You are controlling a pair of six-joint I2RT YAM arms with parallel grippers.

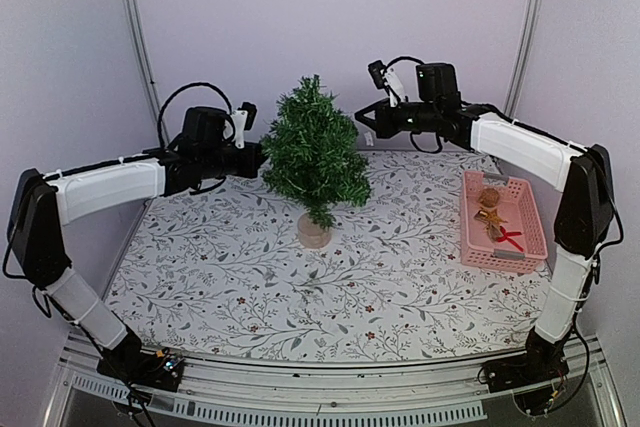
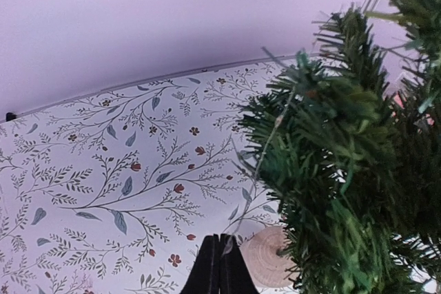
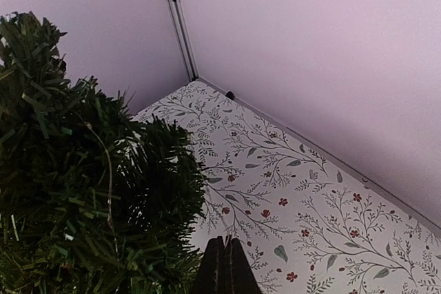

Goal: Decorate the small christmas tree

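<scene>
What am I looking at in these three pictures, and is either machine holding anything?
Two white-and-black robot arms stand side by side. The wide picture looks down from above and behind them; the other two come from a camera on each wrist, looking past that arm's claw. The left claw and right claw are both shut, raised either side of a small dark-green artificial fir tree on a round wooden disc. It stands on a leaf-patterned tablecloth. A pink plastic basket at the right holds small brownish ornaments and something red. In the left wrist view a thin pale strand runs from the branches towards the claw's tips; whether it is pinched I cannot tell.
</scene>
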